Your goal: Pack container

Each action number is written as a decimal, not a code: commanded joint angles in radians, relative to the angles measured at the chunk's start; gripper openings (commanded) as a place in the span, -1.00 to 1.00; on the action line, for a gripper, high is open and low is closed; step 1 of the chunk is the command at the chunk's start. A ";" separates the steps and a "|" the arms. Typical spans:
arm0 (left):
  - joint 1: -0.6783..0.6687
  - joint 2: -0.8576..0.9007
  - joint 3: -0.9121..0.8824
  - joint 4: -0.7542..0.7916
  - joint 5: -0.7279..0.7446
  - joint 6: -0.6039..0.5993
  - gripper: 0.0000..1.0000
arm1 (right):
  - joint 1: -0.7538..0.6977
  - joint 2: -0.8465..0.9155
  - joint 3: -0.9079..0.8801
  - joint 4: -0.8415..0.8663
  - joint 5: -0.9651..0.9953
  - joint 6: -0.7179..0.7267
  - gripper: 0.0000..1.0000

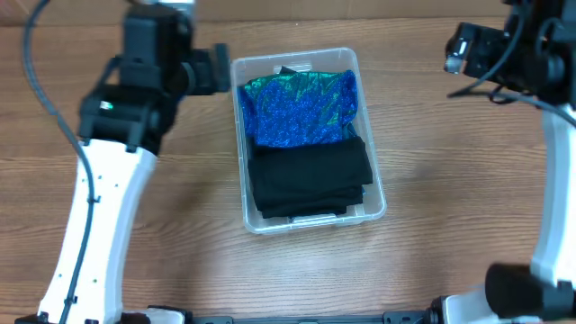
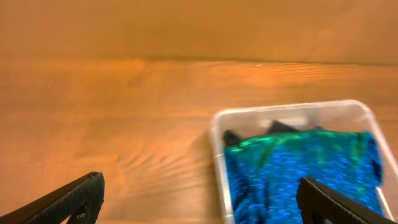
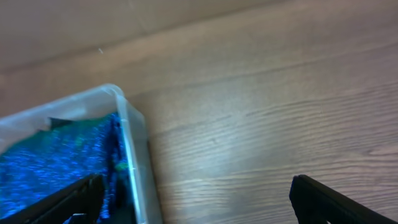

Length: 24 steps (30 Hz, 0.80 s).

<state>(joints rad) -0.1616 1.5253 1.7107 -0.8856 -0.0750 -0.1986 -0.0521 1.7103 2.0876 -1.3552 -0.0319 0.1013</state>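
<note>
Fingers of the left gripper stand spread wide and empty above the wooden table, just beside the far left corner of the one clear container, which sits mid-table between the two arms. Two folded cloths fill it: one glittery blue-green piece at the far end and one black piece at the near end. Off to the container's right, the right gripper is likewise spread, holding nothing.
</note>
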 commanded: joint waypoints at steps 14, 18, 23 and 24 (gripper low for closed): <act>0.187 -0.377 -0.092 -0.202 0.095 0.071 1.00 | -0.005 -0.143 -0.003 -0.083 0.031 0.030 1.00; 0.187 -0.609 -0.274 -0.140 0.113 0.105 1.00 | -0.005 -0.263 -0.083 -0.058 0.031 0.030 1.00; 0.187 -0.893 -0.488 -0.121 0.145 0.143 1.00 | -0.005 -0.503 -0.364 0.077 0.030 0.031 1.00; 0.188 -0.934 -0.520 -0.122 0.145 0.143 0.99 | -0.005 -0.556 -0.433 0.106 0.030 0.031 1.00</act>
<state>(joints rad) 0.0261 0.7136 1.3163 -1.0119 0.0425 -0.0978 -0.0525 1.3045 1.8496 -1.3056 -0.0109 0.1268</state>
